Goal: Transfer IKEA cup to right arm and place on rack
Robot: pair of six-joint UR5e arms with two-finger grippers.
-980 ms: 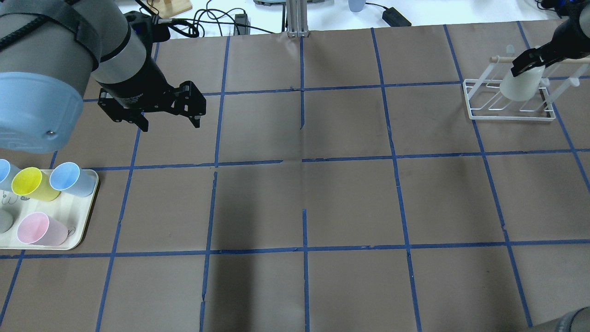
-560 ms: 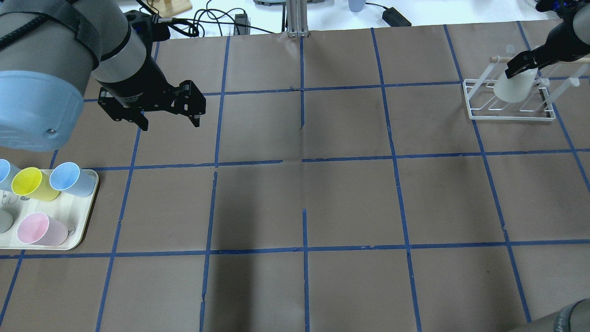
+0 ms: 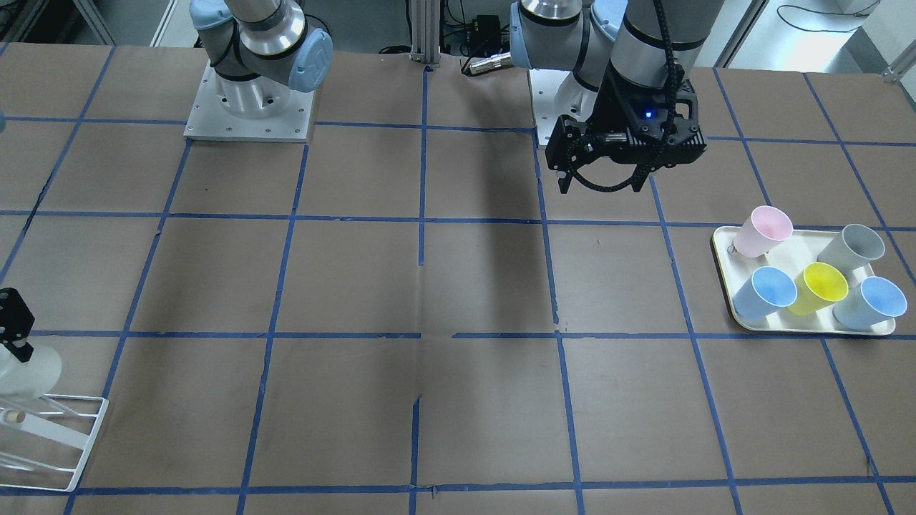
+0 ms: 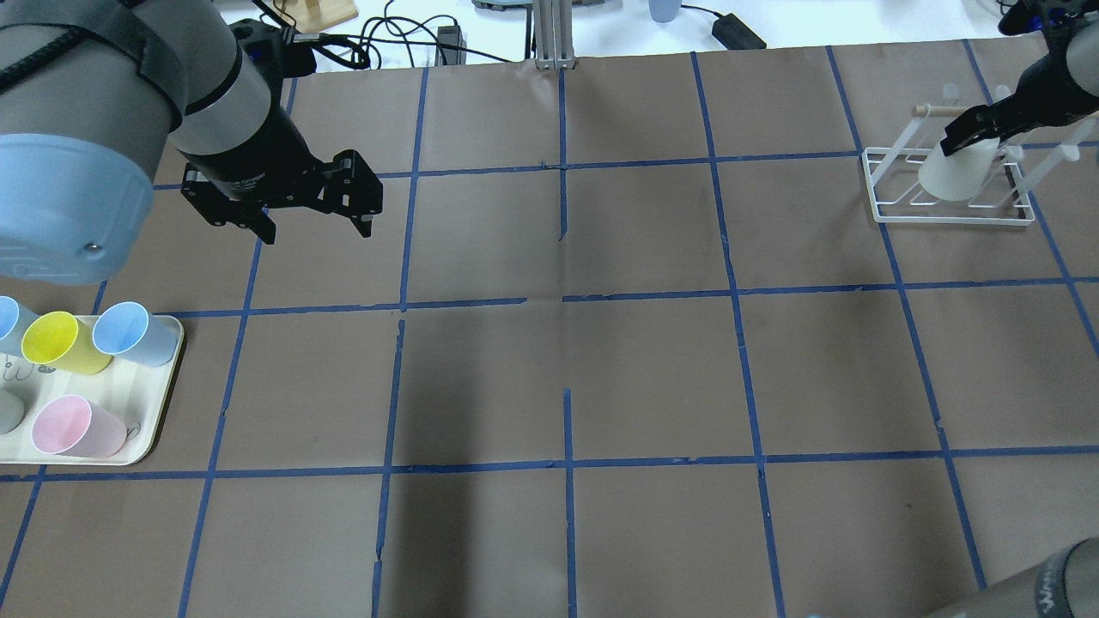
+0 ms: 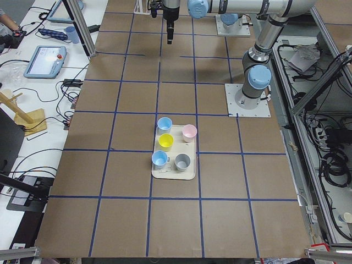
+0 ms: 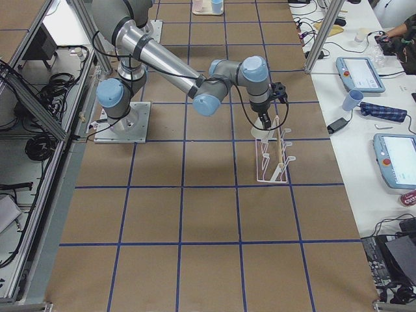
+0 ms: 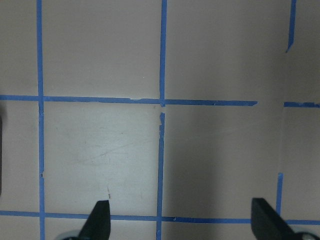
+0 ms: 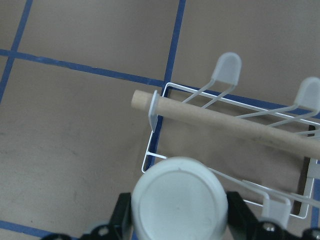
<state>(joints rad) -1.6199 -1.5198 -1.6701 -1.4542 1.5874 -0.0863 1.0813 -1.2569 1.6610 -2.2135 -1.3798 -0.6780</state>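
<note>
**IKEA cup at the rack, in the right gripper's hold**

Nearest the overhead camera, a cream tray (image 4: 161,410) is recorded at the left edge of the table (image 4: 652,378). It holds a yellow cup (image 4: 50,339), a pink cup (image 4: 70,427) and two blue cups (image 3: 771,292). The grey cup (image 3: 855,245) is cut off at the overhead view's edge and is seen whole in the front-facing and exterior left views.

Further on, the left gripper (image 4: 316,230) is held above the table. In its wrist view both fingertips are seen spread wide over bare taped paper, with nothing between them.

Farthest, at the right, the rack (image 4: 949,221) is listed. The IKEA cup (image 4: 955,174) is held mouth-down within the rack's outline, gripped at its base by the right gripper (image 4: 968,136). Only one finger is shown in the overhead view. In the right wrist view a finger is seen on each side of the cup's closed base, with the wooden dowel (image 8: 225,122) just beyond. Contact between cup and wires cannot be told. In the exterior right view the right arm (image 6: 166,64) is shown reaching to the rack.
</note>
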